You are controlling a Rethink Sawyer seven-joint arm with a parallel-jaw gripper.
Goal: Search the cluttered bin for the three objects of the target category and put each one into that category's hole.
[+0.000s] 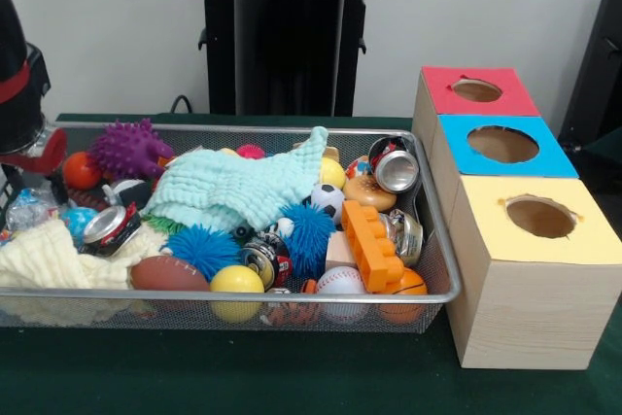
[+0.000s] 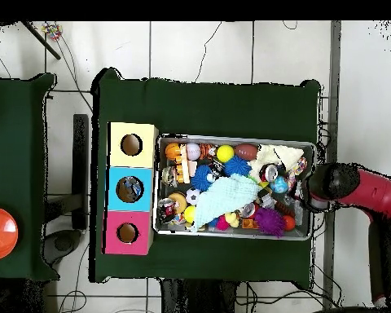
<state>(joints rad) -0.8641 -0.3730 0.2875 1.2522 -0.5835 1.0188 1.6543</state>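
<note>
We see the wire basket [image 1: 442, 269] on the green bench [image 1: 292, 381], full of balls, cans and cloths, and the arm [image 2: 358, 189] reaches over its end farthest from the three boxes. The gripper below the arm is wide open. Away from the gripper, past the basket's other end, stand the red box [image 1: 466, 99], the blue box [image 1: 501, 148] and the yellow box [image 1: 535, 259], each with a round hole on top.

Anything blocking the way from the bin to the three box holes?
Nothing visible. The red box, blue box and yellow box stand right beside the wire-mesh bin, holes open on top. They rise above its rim, so items must be lifted over. A mint cloth covers the middle of the clutter.
</note>
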